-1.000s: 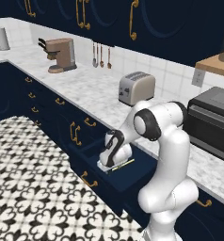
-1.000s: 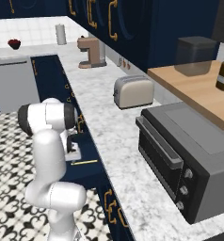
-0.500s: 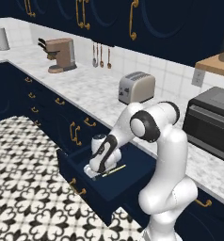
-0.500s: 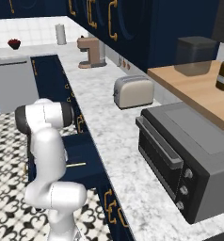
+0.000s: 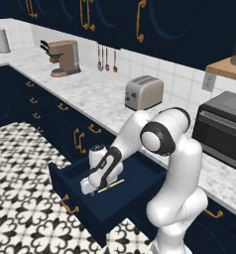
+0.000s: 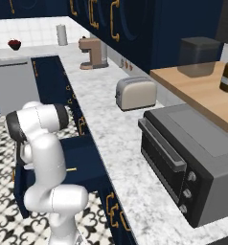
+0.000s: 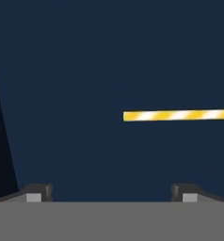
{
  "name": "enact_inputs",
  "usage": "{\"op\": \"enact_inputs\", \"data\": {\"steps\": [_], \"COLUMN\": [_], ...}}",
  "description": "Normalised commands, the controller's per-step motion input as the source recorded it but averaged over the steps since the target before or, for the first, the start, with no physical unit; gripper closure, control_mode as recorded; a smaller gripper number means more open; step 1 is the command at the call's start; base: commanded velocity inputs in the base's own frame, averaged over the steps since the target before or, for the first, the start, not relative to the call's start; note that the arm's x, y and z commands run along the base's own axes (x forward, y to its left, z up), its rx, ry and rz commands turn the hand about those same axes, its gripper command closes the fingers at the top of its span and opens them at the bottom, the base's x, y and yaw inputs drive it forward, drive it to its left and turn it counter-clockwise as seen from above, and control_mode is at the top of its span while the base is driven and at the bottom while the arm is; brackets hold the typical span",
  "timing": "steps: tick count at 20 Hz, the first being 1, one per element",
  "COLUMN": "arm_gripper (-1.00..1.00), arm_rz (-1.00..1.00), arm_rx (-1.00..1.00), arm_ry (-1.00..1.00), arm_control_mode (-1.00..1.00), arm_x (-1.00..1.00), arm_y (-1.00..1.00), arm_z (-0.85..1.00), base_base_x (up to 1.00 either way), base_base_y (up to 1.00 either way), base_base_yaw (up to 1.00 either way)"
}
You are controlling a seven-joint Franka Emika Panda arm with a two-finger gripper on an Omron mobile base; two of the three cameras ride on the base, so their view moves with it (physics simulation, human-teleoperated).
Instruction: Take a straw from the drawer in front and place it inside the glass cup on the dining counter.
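Observation:
The navy drawer [image 5: 135, 196] stands pulled out below the marble worktop, its brass handle [image 5: 68, 205] on the front. The thin yellow straw [image 5: 111, 186] lies flat on the drawer's dark blue floor [image 7: 109, 61]. My gripper [image 5: 88, 188] reaches down into the drawer, just left of the straw's near end. In the hand view the straw [image 7: 180, 115] runs in from the right edge, above and between my two fingertips [image 7: 36, 192], which stand wide apart with nothing between them. From the right base view, one straw end [image 6: 71, 169] peeks past my arm over the drawer [image 6: 85, 162].
On the marble worktop [image 5: 100, 96] stand a toaster [image 5: 144, 92], a coffee machine [image 5: 63, 57] and a dark microwave [image 5: 224, 129]. Navy cabinets with brass handles [image 5: 79, 140] flank the drawer. The patterned tile floor [image 5: 26, 188] lies in front.
The drawer has slid further out and my gripper has moved outward with it, close beside the straw.

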Motion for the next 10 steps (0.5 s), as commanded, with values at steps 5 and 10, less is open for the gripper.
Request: {"op": "enact_inputs", "data": {"steps": [5,10], "arm_gripper": [-1.00,-1.00], "arm_rz": [0.09,0.24], "arm_rx": [-0.01,-0.06], "arm_ry": [0.01,0.00], "arm_control_mode": [-1.00,-1.00], "arm_x": [0.52,0.15], "arm_y": [-0.36,-0.05], "arm_z": [0.04,-0.06], "base_base_x": [0.00,0.00], "base_base_y": [0.00,0.00], "base_base_yaw": [0.00,0.00]}}
